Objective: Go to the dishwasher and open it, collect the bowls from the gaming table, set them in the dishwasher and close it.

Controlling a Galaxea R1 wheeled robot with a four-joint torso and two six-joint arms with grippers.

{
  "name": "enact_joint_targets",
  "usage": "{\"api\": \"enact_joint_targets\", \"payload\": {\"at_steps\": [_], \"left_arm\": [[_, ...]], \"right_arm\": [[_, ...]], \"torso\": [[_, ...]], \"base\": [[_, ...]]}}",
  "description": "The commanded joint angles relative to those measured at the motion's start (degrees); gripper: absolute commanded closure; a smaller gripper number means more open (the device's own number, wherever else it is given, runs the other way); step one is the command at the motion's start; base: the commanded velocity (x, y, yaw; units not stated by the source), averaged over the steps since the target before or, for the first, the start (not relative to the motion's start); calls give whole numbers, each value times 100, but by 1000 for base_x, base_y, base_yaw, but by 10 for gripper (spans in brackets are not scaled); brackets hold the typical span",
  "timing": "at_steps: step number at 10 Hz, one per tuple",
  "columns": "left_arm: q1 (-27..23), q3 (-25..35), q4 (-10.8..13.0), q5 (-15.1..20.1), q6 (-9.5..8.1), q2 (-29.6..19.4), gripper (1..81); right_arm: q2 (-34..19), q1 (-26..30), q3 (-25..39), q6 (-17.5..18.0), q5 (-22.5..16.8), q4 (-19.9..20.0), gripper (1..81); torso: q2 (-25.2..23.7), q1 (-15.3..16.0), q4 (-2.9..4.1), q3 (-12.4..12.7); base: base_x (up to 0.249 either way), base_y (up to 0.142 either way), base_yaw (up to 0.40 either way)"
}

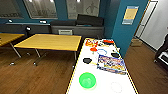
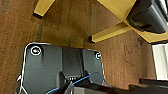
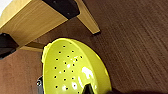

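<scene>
Perforated yellow-green bowl (image 3: 75,70), translucent green bowl (image 1: 87,80) on gaming table (image 1: 105,80)

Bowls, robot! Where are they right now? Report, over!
Yellow-green bowl at the right gripper, above wooden floor. Green bowl sits on the gaming table, near end. Game box and black disc lie beyond it.

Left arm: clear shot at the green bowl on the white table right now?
Probably yes. The green bowl sits alone on the gaming table near its left edge, with bare top around it and nothing stacked over it. The left wrist view looks down at wooden floor, so the arm would need to come up first.
</scene>
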Motion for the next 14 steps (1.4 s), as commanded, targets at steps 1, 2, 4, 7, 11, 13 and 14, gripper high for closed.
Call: {"api": "enact_joint_targets", "payload": {"at_steps": [1, 2, 4, 7, 11, 13, 14], "left_arm": [[-1055, 1169, -315, 363, -154, -1153, 10], [-1319, 1372, -412, 522, -154, -1355, 10], [-1934, 1732, -631, 979, -172, -1592, 10], [-3223, 1934, -1159, 2209, -172, -1460, 10], [-4738, 1635, -1915, 3334, -356, -951, 10], [-4932, 1187, -1967, 3255, -664, -669, 10], [-4985, 941, -1967, 3062, -1015, -643, 10]], "right_arm": [[-171, 72, -254, -8, 107, -289, 811], [-101, 63, -307, -17, 107, -289, 811], [13, 37, -465, 1, 115, -272, 811], [154, 37, -579, -8, 63, -289, 811], [321, 133, -694, 9, 72, -360, 811], [356, 151, -694, 9, 72, -386, 811], [383, 178, -694, 9, 63, -395, 811]], "torso": [[0, 0, 0, 0], [0, 0, 0, 0], [0, 0, 0, 0], [0, 0, 0, 0], [0, 0, 0, 0], [0, 0, 0, 0], [0, 0, 0, 0]], "base": [[0, 0, 0], [0, 0, 0], [0, 0, 0], [0, 0, 0], [0, 0, 0], [0, 0, 0], [0, 0, 0]]}}
